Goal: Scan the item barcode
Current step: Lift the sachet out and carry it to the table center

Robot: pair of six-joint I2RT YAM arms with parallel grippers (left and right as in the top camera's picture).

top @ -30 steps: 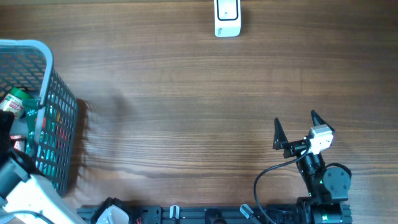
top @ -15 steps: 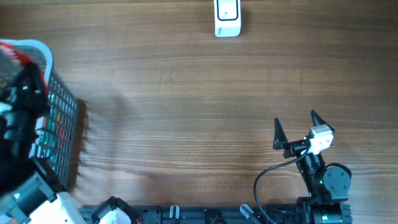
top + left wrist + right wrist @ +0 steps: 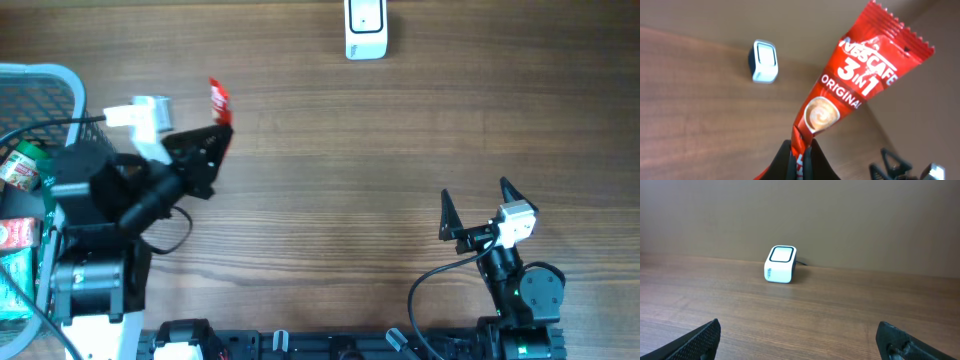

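1. The right gripper [image 3: 475,192] sits near the front edge of the table [image 3: 320,180], jaws spread wide and empty.
2. The mesh basket [image 3: 75,85] at the left holds packets, possibly snacks.
3. The left gripper [image 3: 801,156] is clenched on the middle of the red coffee sachet [image 3: 855,82], which is held upright.
4. The white scanner [image 3: 365,28] stands at the far edge, with only tabletop between it and the sachet.

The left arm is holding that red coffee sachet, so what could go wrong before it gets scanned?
1. The left pincer pinches the sachet around its middle, so the free ends could flop or it could slip out on the way.
2. No barcode shows on the face seen in the left wrist view, so the sachet may reach the scanner with the wrong side towards it.
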